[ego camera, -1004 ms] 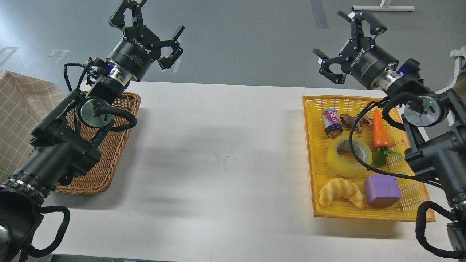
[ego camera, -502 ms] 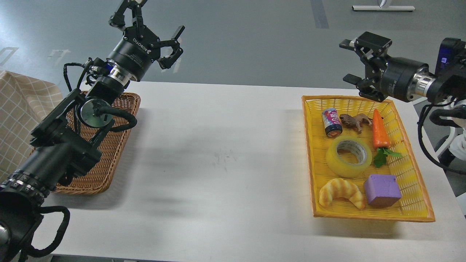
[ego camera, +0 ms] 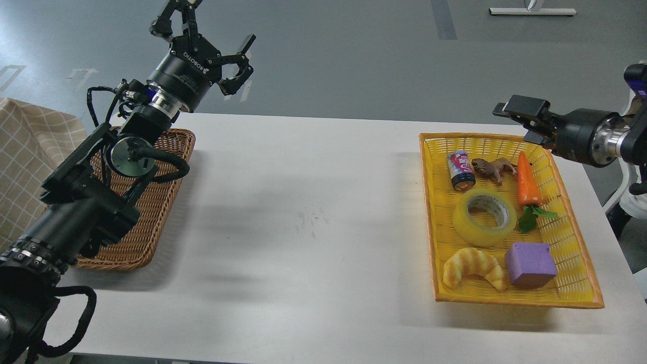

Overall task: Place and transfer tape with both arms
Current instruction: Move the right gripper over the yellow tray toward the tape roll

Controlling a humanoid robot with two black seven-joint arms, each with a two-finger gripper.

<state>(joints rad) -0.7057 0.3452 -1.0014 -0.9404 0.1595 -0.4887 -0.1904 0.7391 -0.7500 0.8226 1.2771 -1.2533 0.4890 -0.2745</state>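
Note:
The tape (ego camera: 484, 218), a wide translucent yellow roll with a grey-white core, lies flat in the middle of the yellow basket (ego camera: 430, 222) on the right of the table. My right gripper (ego camera: 523, 121) is above the basket's far right corner. It points left with its fingers spread and holds nothing, well behind and above the tape. My left gripper (ego camera: 215, 43) is raised high at the far left, above the brown wicker basket (ego camera: 151, 222). It is open and empty.
The yellow basket also holds a small can (ego camera: 460, 171), a brown toy animal (ego camera: 491, 167), a toy carrot (ego camera: 527, 179), a croissant toy (ego camera: 474, 267) and a purple block (ego camera: 529, 264). A white table (ego camera: 303, 212) lies between the baskets. A checked cloth (ego camera: 28, 151) is at the far left.
My right arm swung out to the right and lowered, turning its gripper from upward to sideways, and its forearm and cables no longer cross the basket. My left arm barely moved.

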